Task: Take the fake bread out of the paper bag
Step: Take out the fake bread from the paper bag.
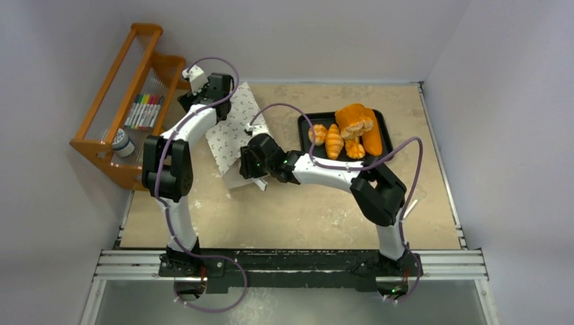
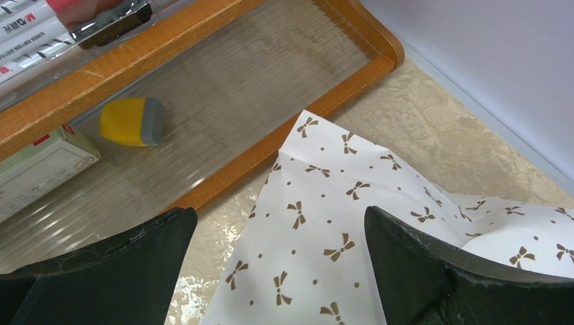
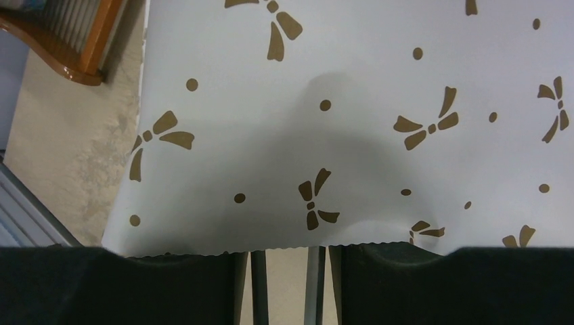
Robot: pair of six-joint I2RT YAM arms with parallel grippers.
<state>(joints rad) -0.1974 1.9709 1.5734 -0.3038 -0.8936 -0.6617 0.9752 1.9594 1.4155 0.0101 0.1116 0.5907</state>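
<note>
- Contents of the black tray (image 1: 302, 125) are the fake bread (image 1: 353, 122): a fat split loaf, a longer orange piece and small ridged croissants, packed touching one another. The tray is set towards the far right of the desk (image 1: 304, 210).
- The paper bag (image 1: 237, 125), white and printed with brown bows and dots, is seen on the desk near the tray's left side, apart from it. Whether anything is inside cannot be told.
- The left gripper (image 2: 281, 223) is held over the bag's far corner, just beside the orange rack (image 2: 169, 40). Its fingers are spread wide and nothing is caught between them.
- The right gripper (image 3: 288, 252) is placed at the bag's near, zigzag-cut edge. Its fingers are drawn close, with only a narrow gap left — whether the paper is pinched cannot be told from the wrist view, as the edge lies right at the fingertips.
- The right arm is stretched across the tray's near left corner.
- In the rack, a row of markers (image 1: 143, 112) and a small yellow block with a grey end (image 2: 132, 122) are kept — well apart from the bread.
</note>
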